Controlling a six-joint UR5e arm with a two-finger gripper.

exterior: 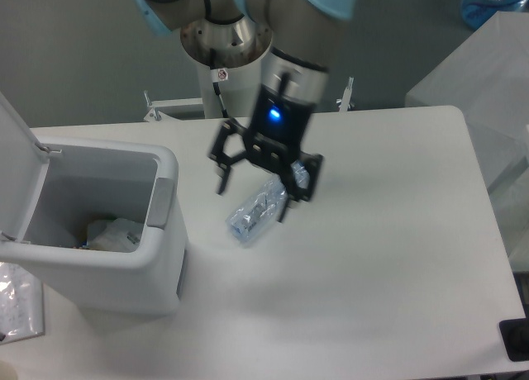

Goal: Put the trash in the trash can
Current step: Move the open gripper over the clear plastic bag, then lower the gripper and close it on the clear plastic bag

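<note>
Camera: tube package [253,214] lies under the spread-fingered hand [253,201].

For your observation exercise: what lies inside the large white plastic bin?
Inside the large white rectangular plastic bin, a crumpled white wrapper rests at the bottom. The near wall covers the rest of the floor.

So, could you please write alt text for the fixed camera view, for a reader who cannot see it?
An open two-finger gripper hovers over a long clear plastic tube-like package with blue parts inside, which lies on a white table. To the left stands a large white rectangular plastic bin, lid raised, with a crumpled white wrapper inside.
</note>
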